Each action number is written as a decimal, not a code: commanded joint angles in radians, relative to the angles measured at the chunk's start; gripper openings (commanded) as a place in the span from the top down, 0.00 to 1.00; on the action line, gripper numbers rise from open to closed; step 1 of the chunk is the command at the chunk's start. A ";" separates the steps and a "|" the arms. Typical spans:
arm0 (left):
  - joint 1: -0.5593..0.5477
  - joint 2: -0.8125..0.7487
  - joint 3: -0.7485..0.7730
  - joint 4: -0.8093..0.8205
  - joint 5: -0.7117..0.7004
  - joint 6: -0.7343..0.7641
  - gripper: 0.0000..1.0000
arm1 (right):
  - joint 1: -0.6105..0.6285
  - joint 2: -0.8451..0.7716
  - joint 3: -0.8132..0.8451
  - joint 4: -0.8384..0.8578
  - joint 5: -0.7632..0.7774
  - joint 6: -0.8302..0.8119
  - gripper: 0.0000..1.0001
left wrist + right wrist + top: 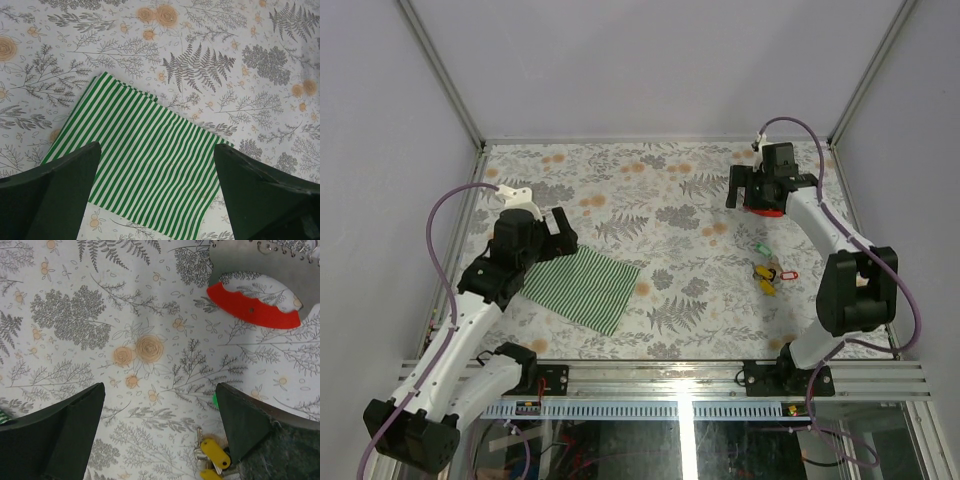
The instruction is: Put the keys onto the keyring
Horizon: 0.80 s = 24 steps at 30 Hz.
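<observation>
The floral table [670,190] lies under me, with the striped cloth [145,160] on its left side. My left gripper [157,148] hangs over that cloth, jaws spread wide and empty. My right gripper [160,385] is also spread and empty, over bare table. The keys [766,279] lie right of centre, the red-tagged keyring [786,274] just beside them.

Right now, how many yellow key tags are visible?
2. The upper yellow tag and the lower yellow tag lie together at the right wrist view's bottom edge; the finger beside them may hide more.
</observation>
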 commanded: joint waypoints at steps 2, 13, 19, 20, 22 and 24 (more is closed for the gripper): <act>-0.025 0.013 -0.003 0.031 0.017 0.021 0.00 | -0.022 0.135 0.106 0.055 -0.014 -0.054 0.02; -0.039 0.023 -0.005 0.029 0.013 0.024 0.00 | -0.097 0.331 0.265 0.002 -0.053 -0.131 0.02; -0.039 0.024 -0.003 0.028 0.013 0.025 0.00 | -0.119 0.424 0.366 -0.068 -0.111 -0.148 0.04; -0.039 0.025 -0.003 0.028 0.010 0.024 0.00 | -0.121 0.440 0.376 -0.085 -0.112 -0.150 0.04; -0.039 0.028 -0.003 0.028 0.004 0.024 0.00 | -0.126 0.463 0.405 -0.094 -0.116 -0.149 0.04; -0.039 0.032 -0.002 0.025 0.001 0.022 0.00 | -0.133 0.482 0.418 -0.095 -0.126 -0.143 0.04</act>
